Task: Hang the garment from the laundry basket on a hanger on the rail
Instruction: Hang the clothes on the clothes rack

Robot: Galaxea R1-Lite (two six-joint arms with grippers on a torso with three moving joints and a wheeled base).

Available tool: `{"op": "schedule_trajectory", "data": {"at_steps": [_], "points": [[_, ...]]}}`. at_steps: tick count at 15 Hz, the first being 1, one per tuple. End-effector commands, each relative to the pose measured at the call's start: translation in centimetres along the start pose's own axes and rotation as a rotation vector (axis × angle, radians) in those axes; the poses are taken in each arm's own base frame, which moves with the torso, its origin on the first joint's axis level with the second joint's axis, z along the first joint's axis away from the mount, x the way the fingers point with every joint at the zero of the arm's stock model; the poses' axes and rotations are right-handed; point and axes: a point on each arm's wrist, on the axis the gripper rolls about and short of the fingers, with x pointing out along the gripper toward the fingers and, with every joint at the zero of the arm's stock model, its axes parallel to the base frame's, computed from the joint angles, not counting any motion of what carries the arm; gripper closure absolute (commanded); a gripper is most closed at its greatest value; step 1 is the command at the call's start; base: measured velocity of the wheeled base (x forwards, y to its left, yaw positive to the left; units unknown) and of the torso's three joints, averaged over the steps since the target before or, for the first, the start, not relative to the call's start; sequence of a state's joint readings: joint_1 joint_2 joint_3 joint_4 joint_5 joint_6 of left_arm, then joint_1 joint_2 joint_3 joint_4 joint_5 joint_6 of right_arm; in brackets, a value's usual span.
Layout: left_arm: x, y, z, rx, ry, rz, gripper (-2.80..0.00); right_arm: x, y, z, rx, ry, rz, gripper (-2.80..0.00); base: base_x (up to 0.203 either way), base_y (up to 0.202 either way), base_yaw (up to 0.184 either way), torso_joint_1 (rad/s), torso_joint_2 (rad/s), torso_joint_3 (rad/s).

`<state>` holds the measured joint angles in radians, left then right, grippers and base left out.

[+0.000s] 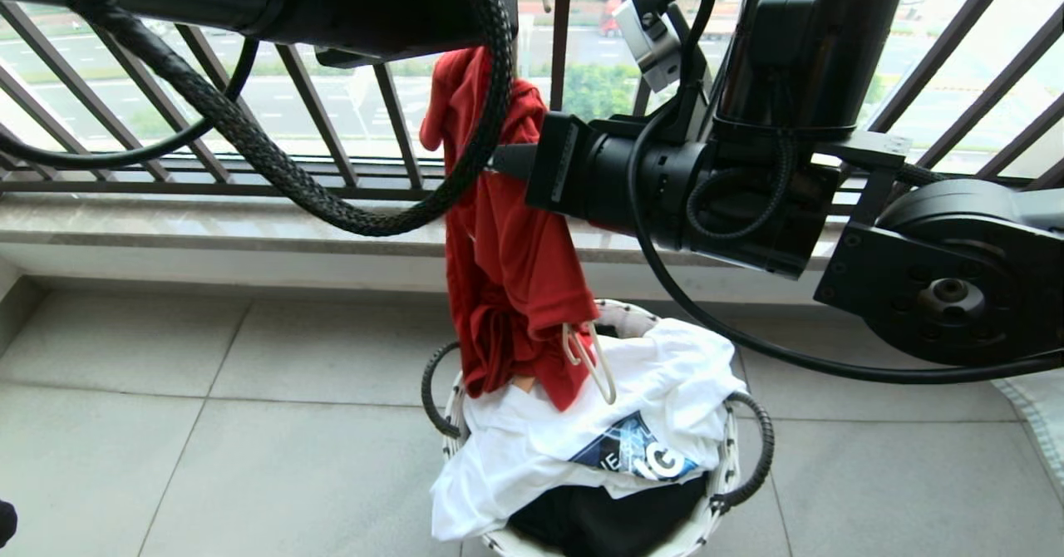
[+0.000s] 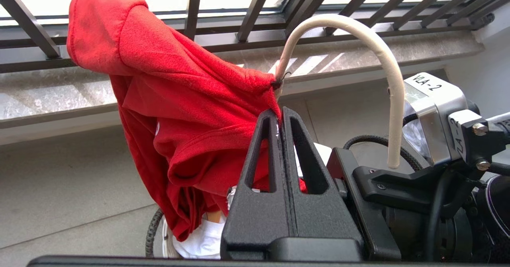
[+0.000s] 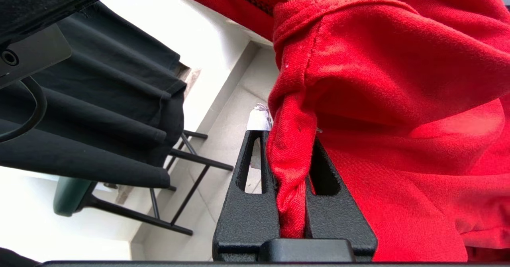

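The T-shirt (image 1: 507, 274) hung above the basket (image 1: 731, 465), a white shirt (image 1: 582, 432) heaped at its 6 o'clock. The right gripper (image 3: 293, 159) pinched a red fold; the left gripper (image 2: 281, 115) was clenched at the hanger (image 2: 382, 63) neck. Arms hid the railing (image 1: 332, 108) at 12 o'clock.

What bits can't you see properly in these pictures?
- Rail: in no view; every picture's top edge stops below it.
- Hanger frame: head view, partly hidden by the red T-shirt.
- Left gripper grip: left wrist view, fabric hides what it pinches.
- Basket contents: head view, white T-shirt covers them.
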<state>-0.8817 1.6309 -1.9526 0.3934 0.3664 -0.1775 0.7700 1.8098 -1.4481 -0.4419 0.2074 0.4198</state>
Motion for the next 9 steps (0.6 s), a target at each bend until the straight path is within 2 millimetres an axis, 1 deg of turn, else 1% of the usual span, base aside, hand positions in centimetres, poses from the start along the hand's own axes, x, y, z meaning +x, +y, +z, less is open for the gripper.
{"op": "schedule_trajectory", "data": {"at_steps": [1, 3, 9], "points": [[-0.44, -0.37, -0.01, 0.002, 0.005, -0.021, 0.0, 0.3, -0.2, -0.3, 0.003, 0.006, -0.001, 0.0, 0.0, 0.0, 0.0, 0.0, 0.0, 0.0], [-0.68, -1.13, -0.6, 0.02, 0.048, -0.048, 0.0, 0.38, -0.24, -0.35, 0.004, 0.008, -0.002, 0.0, 0.0, 0.0, 0.0, 0.0, 0.0, 0.0], [-0.76, -1.15, -0.63, 0.019, 0.052, -0.048, 0.0, 0.35, -0.2, -0.28, 0.004, 0.009, -0.003, 0.0, 0.0, 0.0, 0.0, 0.0, 0.0, 0.0]]}}
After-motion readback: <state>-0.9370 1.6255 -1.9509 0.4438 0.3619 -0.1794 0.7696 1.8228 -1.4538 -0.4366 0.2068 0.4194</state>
